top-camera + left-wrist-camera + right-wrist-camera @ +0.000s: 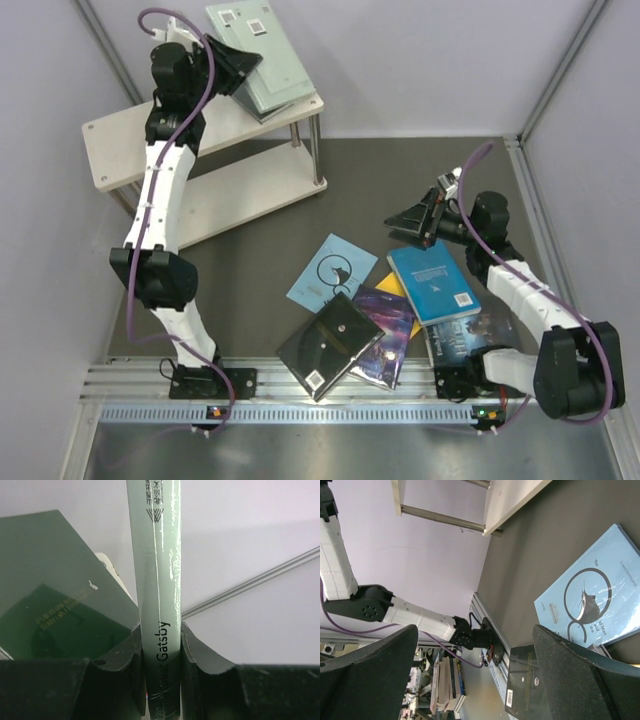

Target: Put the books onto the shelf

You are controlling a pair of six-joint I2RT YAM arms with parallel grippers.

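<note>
My left gripper (238, 62) is shut on a grey-green book (262, 45), held on edge over the top board of the pale wood shelf (190, 135). In the left wrist view its spine (155, 555) runs up between the jaws of the left gripper (161, 640), and a dark green book (55, 595) lies to its left. My right gripper (410, 218) hangs open and empty above the table, and the right gripper (475, 630) looks out toward the light blue swirl book (595, 600). Loose books lie below: light blue (332, 268), bright blue (432, 282), purple galaxy (385, 330), dark glossy (328, 345), dark blue (470, 335).
A yellow book (395, 290) peeks out from under the bright blue one. The shelf's lower board (240, 195) sits just above the dark table mat (400, 170). Grey walls close in the left and right sides. A metal rail (330, 400) carries both arm bases.
</note>
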